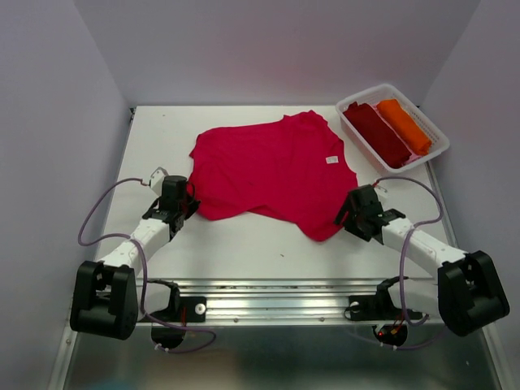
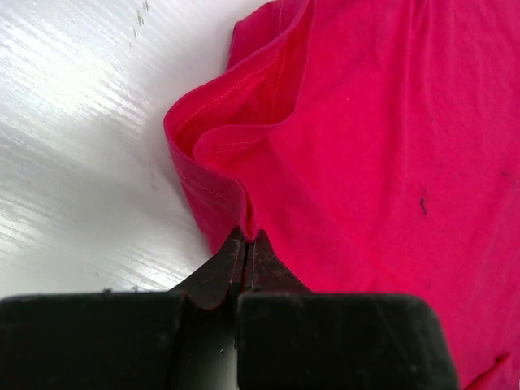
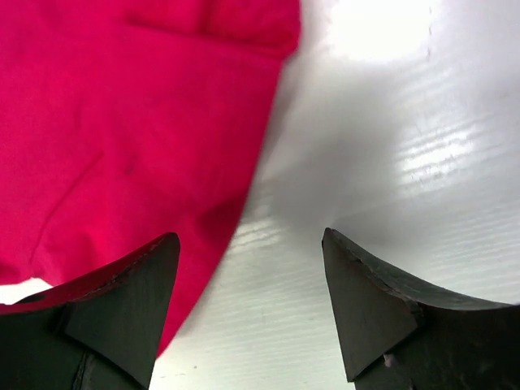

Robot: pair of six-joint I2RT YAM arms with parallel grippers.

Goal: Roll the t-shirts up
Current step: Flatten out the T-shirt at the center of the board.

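Note:
A bright crimson-red t-shirt (image 1: 272, 171) lies spread across the middle of the white table (image 1: 244, 244). My left gripper (image 1: 185, 205) is shut on its near left edge; the left wrist view shows the fingertips (image 2: 248, 237) pinching a fold of the red cloth (image 2: 366, 162). My right gripper (image 1: 348, 213) is open at the shirt's near right edge. In the right wrist view its left finger (image 3: 130, 292) lies over the red cloth (image 3: 122, 122) and its right finger (image 3: 374, 301) over bare table. A dark maroon roll (image 1: 378, 134) and an orange roll (image 1: 404, 124) lie in the bin.
A white plastic bin (image 1: 435, 151) stands at the back right corner of the table. Purple cables (image 1: 93, 215) loop beside both arms. A metal rail (image 1: 276, 296) runs along the table's near edge.

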